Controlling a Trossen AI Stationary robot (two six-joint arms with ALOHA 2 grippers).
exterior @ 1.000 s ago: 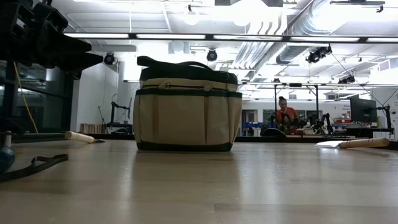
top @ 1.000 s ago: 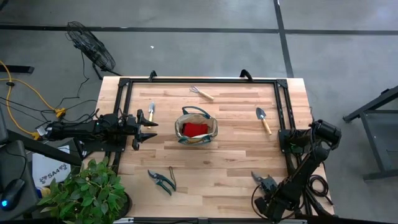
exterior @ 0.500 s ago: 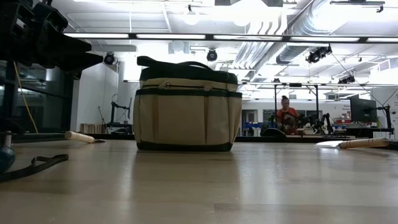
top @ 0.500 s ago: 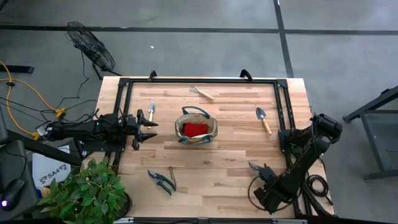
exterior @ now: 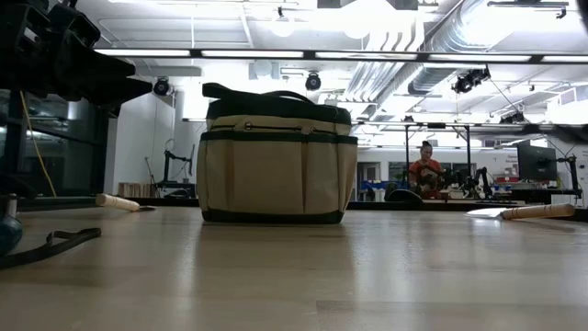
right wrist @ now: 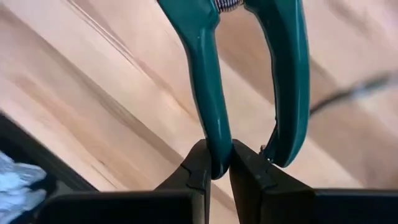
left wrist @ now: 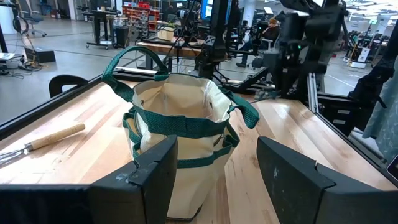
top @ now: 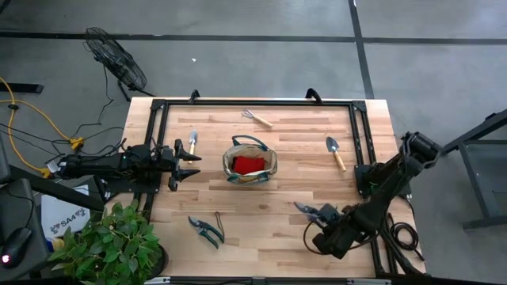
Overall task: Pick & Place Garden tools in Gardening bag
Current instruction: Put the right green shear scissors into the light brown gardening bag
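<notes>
Right gripper (top: 323,215), near the table's front right corner, pinches one teal handle of a pair of pruning shears (right wrist: 249,74), their blades pointing ahead toward the gardening bag (top: 249,162). That bag stands at mid-table, up and left of the gripper. Left gripper (top: 194,164) waits open just beside it.

Potted plant (top: 111,241) beside table (top: 261,229); possibly a fan (top: 115,59) behind.
</notes>
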